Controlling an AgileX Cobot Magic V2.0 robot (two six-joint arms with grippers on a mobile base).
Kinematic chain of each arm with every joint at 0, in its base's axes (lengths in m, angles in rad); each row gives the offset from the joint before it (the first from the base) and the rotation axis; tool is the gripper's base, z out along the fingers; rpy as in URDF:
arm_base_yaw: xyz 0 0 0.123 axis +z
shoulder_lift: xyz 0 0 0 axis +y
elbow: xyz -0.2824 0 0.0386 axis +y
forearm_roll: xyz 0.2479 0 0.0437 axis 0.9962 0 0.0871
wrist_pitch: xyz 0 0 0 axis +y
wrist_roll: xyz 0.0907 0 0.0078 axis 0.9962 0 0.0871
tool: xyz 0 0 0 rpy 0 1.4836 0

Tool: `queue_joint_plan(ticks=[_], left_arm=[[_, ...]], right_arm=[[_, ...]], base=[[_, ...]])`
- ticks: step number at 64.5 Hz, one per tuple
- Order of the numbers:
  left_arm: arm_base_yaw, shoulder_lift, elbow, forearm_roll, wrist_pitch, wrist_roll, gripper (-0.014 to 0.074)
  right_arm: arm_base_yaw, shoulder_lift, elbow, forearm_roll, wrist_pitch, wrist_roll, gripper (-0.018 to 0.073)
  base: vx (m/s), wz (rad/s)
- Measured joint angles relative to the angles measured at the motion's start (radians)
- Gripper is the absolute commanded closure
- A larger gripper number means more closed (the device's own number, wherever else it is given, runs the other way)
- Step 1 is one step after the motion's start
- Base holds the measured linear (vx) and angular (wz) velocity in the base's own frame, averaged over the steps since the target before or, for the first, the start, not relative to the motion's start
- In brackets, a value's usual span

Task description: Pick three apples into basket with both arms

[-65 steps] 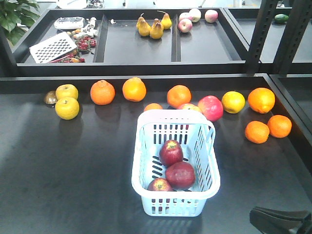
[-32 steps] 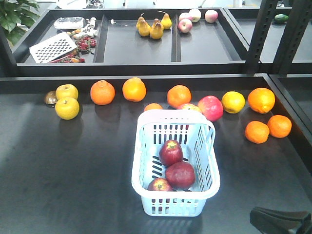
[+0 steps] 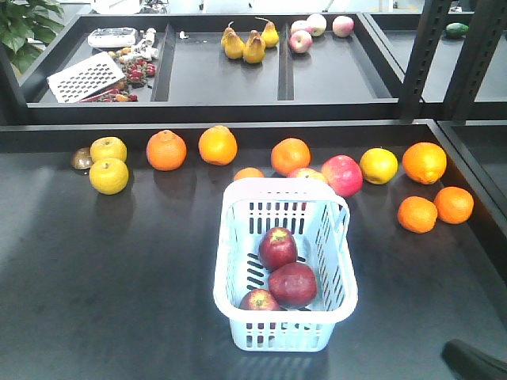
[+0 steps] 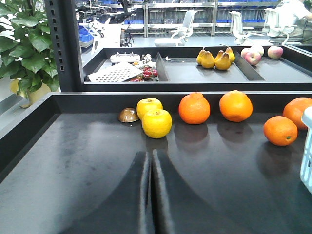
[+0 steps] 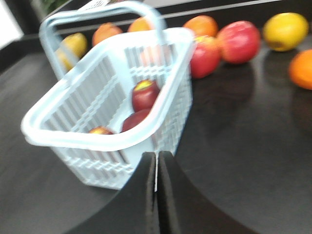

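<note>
Three dark red apples lie together in the pale blue basket (image 3: pixel 342 237) at the table's middle: one at the centre (image 3: pixel 277 248), one below it (image 3: pixel 292 284), one at the near wall (image 3: pixel 258 301). The right wrist view shows the same apples (image 5: pixel 145 94) through the basket's rim (image 5: pixel 97 141). My right gripper (image 5: pixel 157 155) is shut and empty, just outside the basket's near corner. Only a black part of the right arm (image 3: pixel 475 362) shows in the front view's bottom right corner. My left gripper (image 4: pixel 150 153) is shut and empty, low over the bare table, left of the basket's edge (image 4: pixel 308 146).
Oranges (image 3: pixel 166 150), two yellow apples (image 3: pixel 109 175), pink-red apples (image 3: pixel 342 175) and a lemon (image 3: pixel 379 165) line the table behind the basket. More oranges (image 3: pixel 417 214) lie at the right. Raised trays with pears (image 3: pixel 253 46) stand at the back, dark posts (image 3: pixel 420 55) at the right.
The right arm has drawn back toward the bottom right corner of the front view, showing less of itself. The basket and its apples have not moved.
</note>
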Motion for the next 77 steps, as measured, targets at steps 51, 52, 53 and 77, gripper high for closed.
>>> queue_joint_plan(ticks=[51, 52, 53, 77], left_arm=[[0.0, 0.0, 0.0, 0.0, 0.0, 0.0, 0.0603], [0.0, 0.0, 0.0, 0.0, 0.0, 0.0, 0.0603], [0.0, 0.0, 0.0, 0.0, 0.0, 0.0, 0.0603], [0.0, 0.0, 0.0, 0.0, 0.0, 0.0, 0.0603]], right_arm=[[-0.367, -0.329, 0.009, -0.354, -0.016, 0.153, 0.0564], [-0.367, -0.33, 0.009, -0.36, -0.016, 0.153, 0.0564], [-0.367, -0.33, 0.009, -0.364, -0.017, 0.153, 0.0564], [-0.367, -0.33, 0.009, -0.397, -0.026, 0.153, 0.0564]], base=[[0.0, 0.0], [0.0, 0.0], [0.0, 0.0], [0.0, 0.0]])
